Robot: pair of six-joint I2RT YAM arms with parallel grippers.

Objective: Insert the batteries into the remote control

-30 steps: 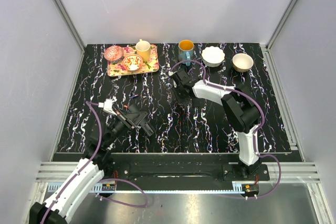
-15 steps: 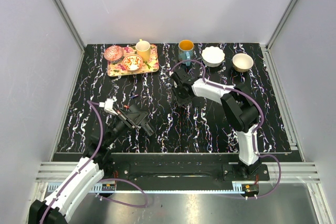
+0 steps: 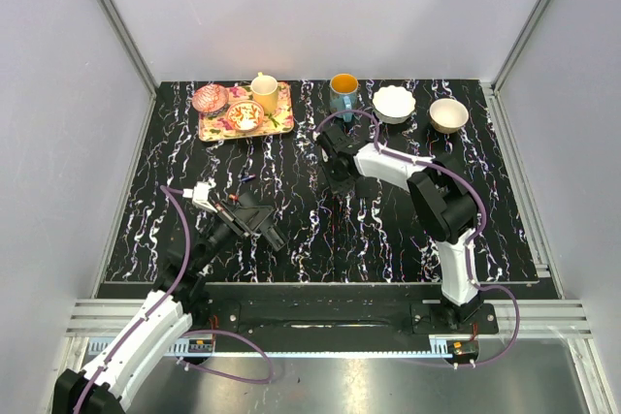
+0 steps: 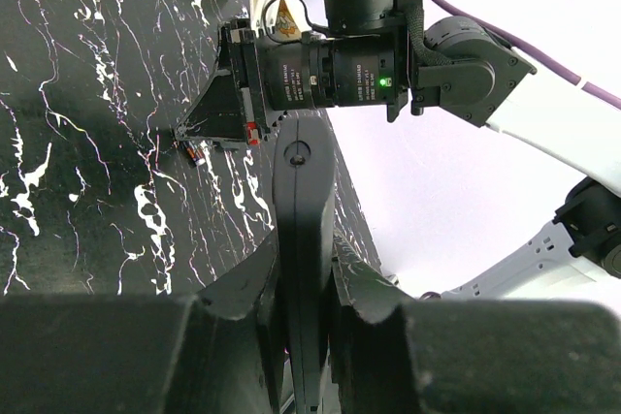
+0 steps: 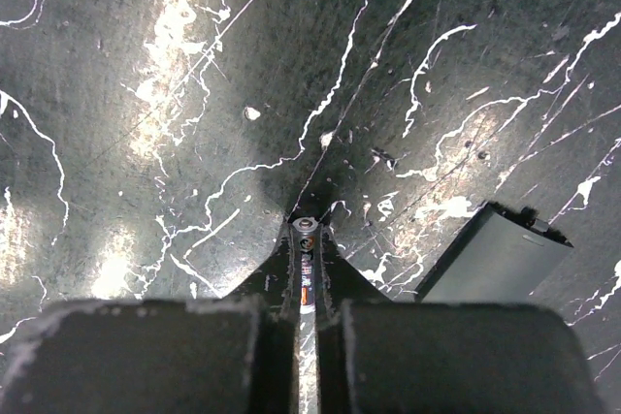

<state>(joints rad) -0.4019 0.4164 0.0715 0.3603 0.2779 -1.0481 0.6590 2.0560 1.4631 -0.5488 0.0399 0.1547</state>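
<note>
My left gripper (image 3: 250, 220) is shut on the black remote control (image 4: 303, 230) and holds it edge-on above the table's near left. My right gripper (image 3: 338, 179) is at mid-table with its tips down at the surface. In the right wrist view it (image 5: 307, 232) is shut on a small battery (image 5: 308, 269) with its metal end at the fingertips. A flat black cover piece (image 5: 495, 257) lies on the table just to the right of it. In the left wrist view a small battery (image 4: 194, 153) shows on the table by the right gripper's (image 4: 184, 130) tips.
A floral tray (image 3: 277, 123) with a yellow cup and small bowls stands at the back left. An orange-and-blue mug (image 3: 343, 91) and two bowls (image 3: 394, 103) (image 3: 448, 114) stand along the back edge. The black marbled tabletop (image 3: 485, 220) has metal rails at its sides.
The right gripper has shifted very slightly toward the back of the table. The left arm and the remote have not moved.
</note>
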